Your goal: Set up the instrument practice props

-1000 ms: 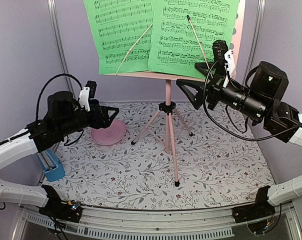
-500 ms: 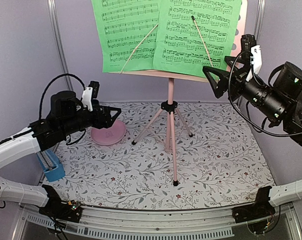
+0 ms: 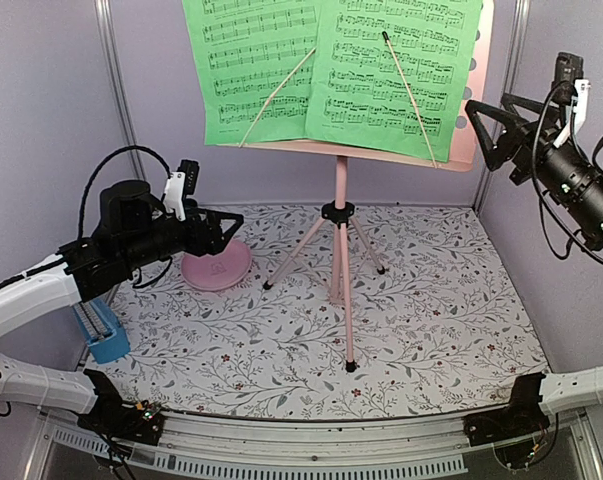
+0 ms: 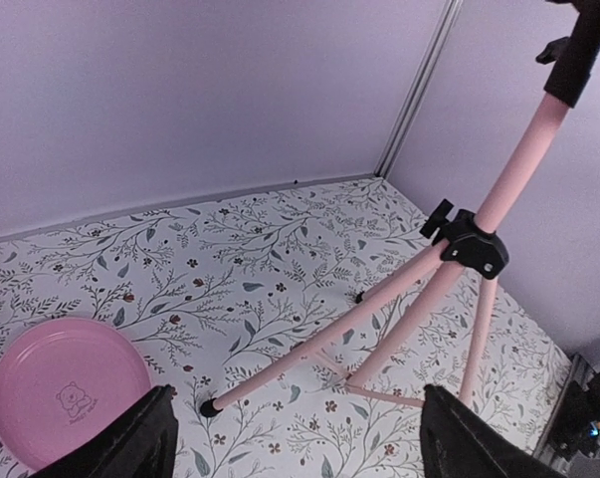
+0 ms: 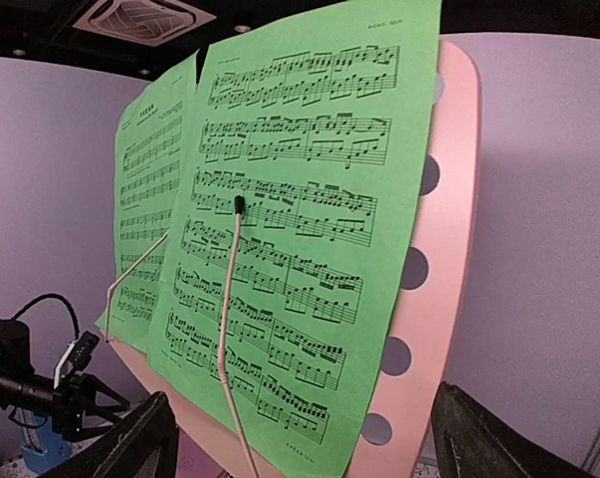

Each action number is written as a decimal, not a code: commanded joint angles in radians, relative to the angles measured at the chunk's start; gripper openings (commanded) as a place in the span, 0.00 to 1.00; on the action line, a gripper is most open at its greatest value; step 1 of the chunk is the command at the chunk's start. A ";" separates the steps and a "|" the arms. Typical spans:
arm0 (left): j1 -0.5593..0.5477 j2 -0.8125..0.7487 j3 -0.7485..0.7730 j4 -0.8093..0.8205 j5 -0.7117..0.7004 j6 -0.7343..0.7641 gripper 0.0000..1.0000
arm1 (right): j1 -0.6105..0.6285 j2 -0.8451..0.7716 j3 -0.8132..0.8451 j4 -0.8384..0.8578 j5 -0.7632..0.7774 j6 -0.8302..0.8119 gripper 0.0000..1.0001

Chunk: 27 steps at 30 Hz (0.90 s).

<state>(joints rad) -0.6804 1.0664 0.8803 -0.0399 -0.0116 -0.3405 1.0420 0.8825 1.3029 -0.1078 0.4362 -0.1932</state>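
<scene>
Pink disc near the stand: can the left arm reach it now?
Probably yes. The left gripper hovers open close to the pink disc, nothing between them; the music stand stands aside.

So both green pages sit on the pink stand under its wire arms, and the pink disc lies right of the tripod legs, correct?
No: the pink disc lies left of the tripod legs, as the top external view shows. Both green pages do sit on the pink stand under its wire arms.

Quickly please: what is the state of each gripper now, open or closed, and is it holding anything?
Left gripper: open, holding nothing.
Right gripper: open, holding nothing.
</scene>
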 commanded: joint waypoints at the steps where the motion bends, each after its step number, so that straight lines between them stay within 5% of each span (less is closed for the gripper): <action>1: 0.013 0.000 0.018 0.035 0.014 0.012 0.84 | 0.007 -0.048 0.010 0.055 0.136 0.050 0.91; 7: 0.014 0.003 0.017 0.040 0.017 0.014 0.84 | 0.007 -0.013 0.007 0.181 0.308 -0.015 0.99; 27: 0.014 -0.002 0.013 0.057 0.030 0.019 0.84 | -0.098 0.262 0.183 0.255 0.256 -0.063 0.99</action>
<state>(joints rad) -0.6804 1.0683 0.8803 -0.0109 0.0158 -0.3401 0.9585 1.1374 1.4494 0.0940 0.6983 -0.2508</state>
